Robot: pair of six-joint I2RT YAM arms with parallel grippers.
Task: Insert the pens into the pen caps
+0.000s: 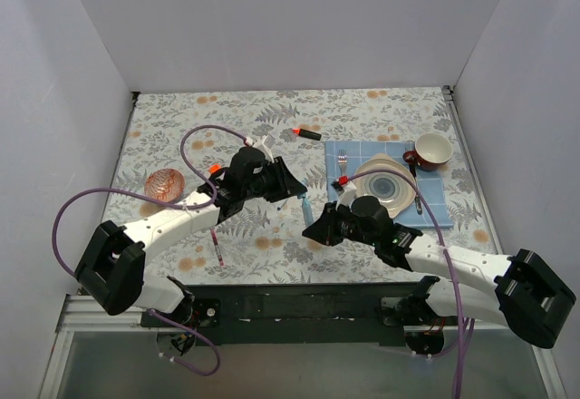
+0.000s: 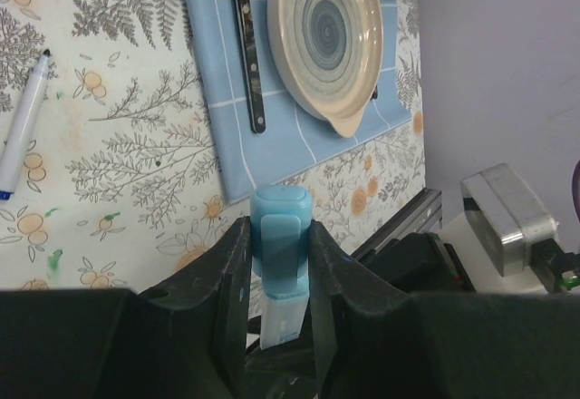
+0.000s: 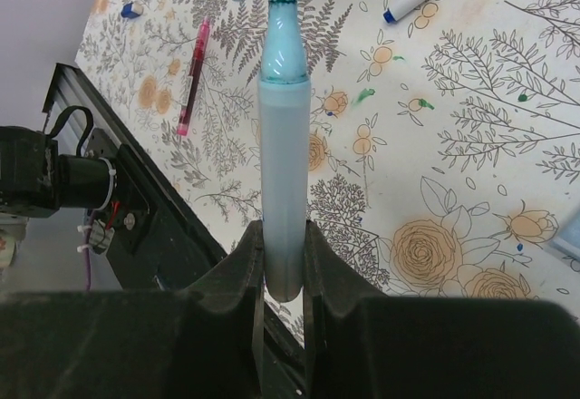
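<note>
Plate (image 1: 390, 184), fork (image 1: 342, 158) and mug (image 1: 433, 150) lie on a blue mat (image 1: 358, 151); a possibly glass bowl (image 1: 164, 184) apart.

The top camera looks steeply down from high behind the near edge over the whole surface (image 1: 163, 113), while the wrist cameras peer close past the left hand (image 2: 279, 231) and right hand (image 3: 283, 231), low across it, both catching the white pen (image 2: 23, 122).

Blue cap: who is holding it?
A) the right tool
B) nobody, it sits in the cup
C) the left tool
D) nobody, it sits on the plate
C: the left tool pinches the blue cap, while the right tool holds the blue marker.
</note>
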